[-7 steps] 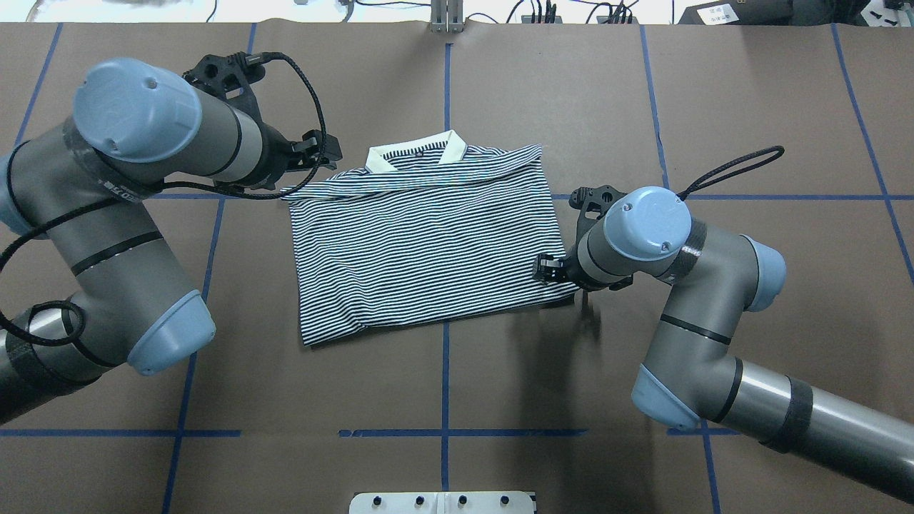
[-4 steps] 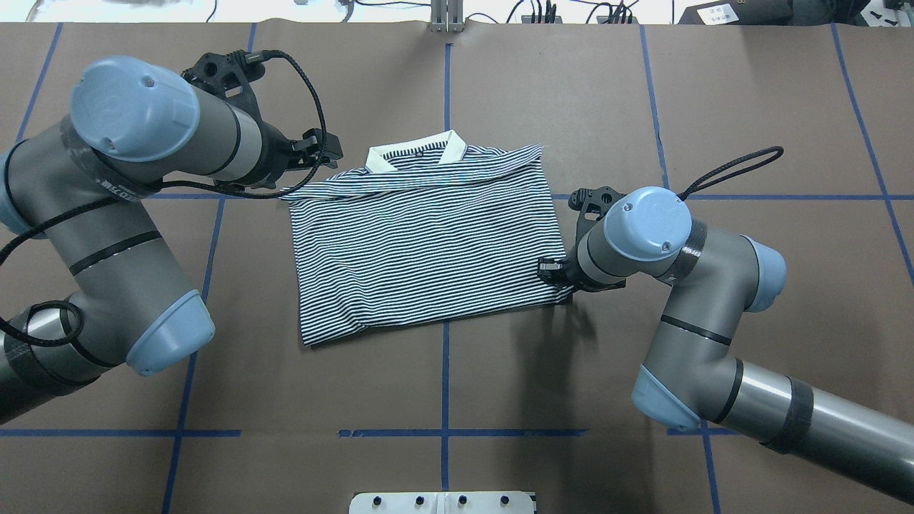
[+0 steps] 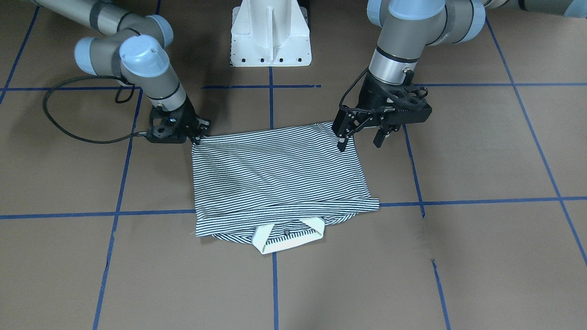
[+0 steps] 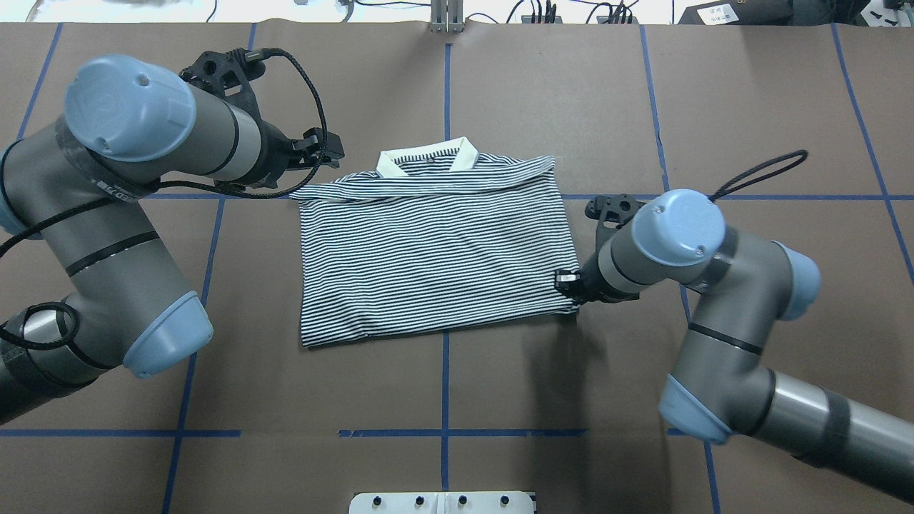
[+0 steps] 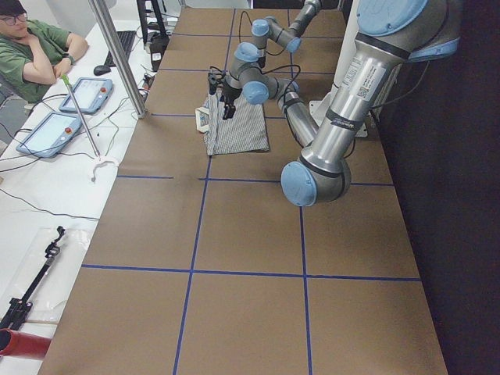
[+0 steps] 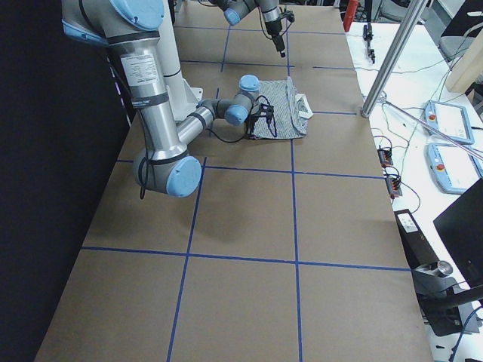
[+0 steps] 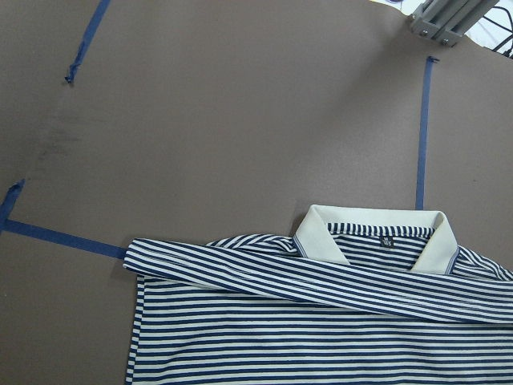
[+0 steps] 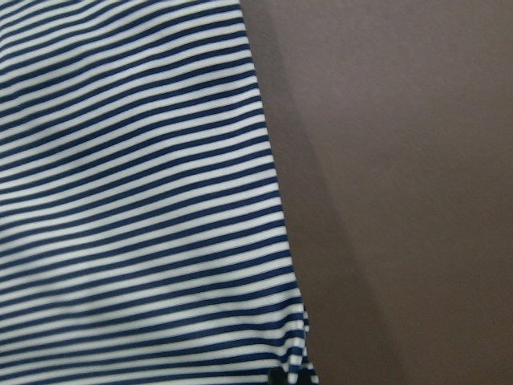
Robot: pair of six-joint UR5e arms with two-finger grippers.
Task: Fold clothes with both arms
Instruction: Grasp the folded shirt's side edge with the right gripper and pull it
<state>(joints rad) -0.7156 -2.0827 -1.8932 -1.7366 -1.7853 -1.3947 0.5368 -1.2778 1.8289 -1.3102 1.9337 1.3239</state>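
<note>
The striped polo shirt [image 4: 435,250] lies folded flat on the brown table, its cream collar [image 4: 428,155] on the far side. My right gripper [image 4: 568,282] is down at the shirt's near right corner, shut on the cloth; the front view shows this right gripper [image 3: 196,136] pinching that corner. The right wrist view is filled by the shirt's striped edge [image 8: 136,200]. My left gripper [image 3: 360,144] hangs open above the table by the shirt's left side and holds nothing. From above, the left wrist view takes in the collar [image 7: 377,233] and the shirt's folded top edge.
Blue tape lines [image 4: 445,371] cross the table. The white pedestal base [image 3: 270,34] stands on the robot's side of the shirt. A person [image 5: 31,47] sits at a side bench with tablets [image 5: 48,133], beyond a metal post [image 5: 117,55].
My right gripper has moved to the right and pulled the shirt with it, so the whole shirt, collar included, has slid a little to the right. The left arm has barely moved.
</note>
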